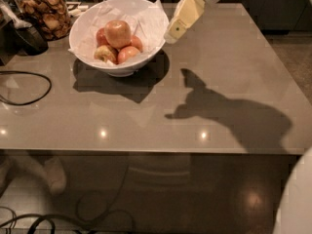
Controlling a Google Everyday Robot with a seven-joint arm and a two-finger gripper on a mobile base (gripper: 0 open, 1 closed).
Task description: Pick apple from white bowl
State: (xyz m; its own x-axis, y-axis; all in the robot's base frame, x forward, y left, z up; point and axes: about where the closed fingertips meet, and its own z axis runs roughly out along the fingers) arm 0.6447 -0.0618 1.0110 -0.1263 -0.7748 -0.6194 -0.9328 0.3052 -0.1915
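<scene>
The white bowl, lined with crinkled white paper, stands on the grey table at the upper left. The largest apple, yellow-gold with an orange-red blush, sits on top of several smaller apples in it. My gripper hangs from the top edge of the view, pale cream, pointing down and left. Its tip is just right of the bowl's right rim, above the table. It holds nothing that I can see.
A glass jar of brown snacks stands at the back left. A dark object and a black cable loop lie left of the bowl. The table's front edge runs across the lower middle.
</scene>
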